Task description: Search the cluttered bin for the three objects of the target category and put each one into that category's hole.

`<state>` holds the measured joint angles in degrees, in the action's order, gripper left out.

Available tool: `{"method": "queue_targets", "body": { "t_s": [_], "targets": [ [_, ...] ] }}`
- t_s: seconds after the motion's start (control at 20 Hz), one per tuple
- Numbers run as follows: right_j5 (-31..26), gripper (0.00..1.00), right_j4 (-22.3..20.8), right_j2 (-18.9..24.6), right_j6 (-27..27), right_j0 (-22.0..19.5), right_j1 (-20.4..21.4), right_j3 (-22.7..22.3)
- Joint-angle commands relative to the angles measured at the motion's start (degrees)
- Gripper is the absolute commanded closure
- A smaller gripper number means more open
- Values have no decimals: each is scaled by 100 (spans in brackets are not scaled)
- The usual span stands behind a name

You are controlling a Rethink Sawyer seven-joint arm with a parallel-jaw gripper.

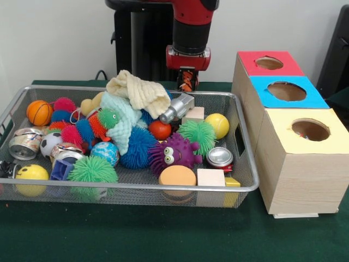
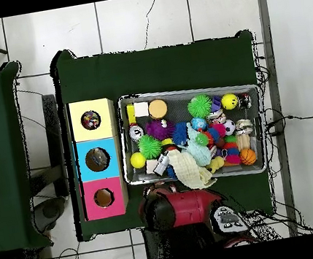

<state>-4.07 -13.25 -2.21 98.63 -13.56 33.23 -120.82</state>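
Note:
The wire mesh bin [image 1: 131, 187] is full of toys and sits left of three boxes; it also shows in the overhead view [image 2: 183, 91]. My gripper [image 1: 187, 81] hangs from the red arm behind the bin's far rim, over the table. It is shut on a small orange toy with black tiger stripes [image 1: 187, 78]. In the overhead view the red arm [image 2: 183, 206] hides the gripper and the toy. The boxes have a red top [image 1: 270, 63], a blue top [image 1: 286, 91] and a yellow top [image 1: 308, 130], each with a round hole. Small colourful things show inside the yellow box's hole [image 2: 90, 120].
In the bin lie an orange basketball [image 1: 39, 112], a cream cloth [image 1: 139, 93], a purple spiky monster [image 1: 174, 154], green spiky balls [image 1: 197, 135], a yellow ball [image 1: 218, 124], cans [image 1: 220, 157] and wooden blocks [image 1: 210, 177]. Green cloth covers the table [image 1: 163, 234].

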Motion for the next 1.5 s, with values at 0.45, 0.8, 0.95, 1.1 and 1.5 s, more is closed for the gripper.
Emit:
{"method": "queue_targets", "body": {
  "t_s": [0.45,0.8,0.95,1.1,1.5],
  "targets": [
    [-676,100,354,780,796,-213,1036,-277],
    [-948,100,485,739,835,28,1471,-415],
    [-1099,100,523,724,786,109,1650,-403],
    [-1248,100,621,728,807,205,1756,-312],
    [-1952,100,943,517,990,799,2291,-284]
  ]
}}
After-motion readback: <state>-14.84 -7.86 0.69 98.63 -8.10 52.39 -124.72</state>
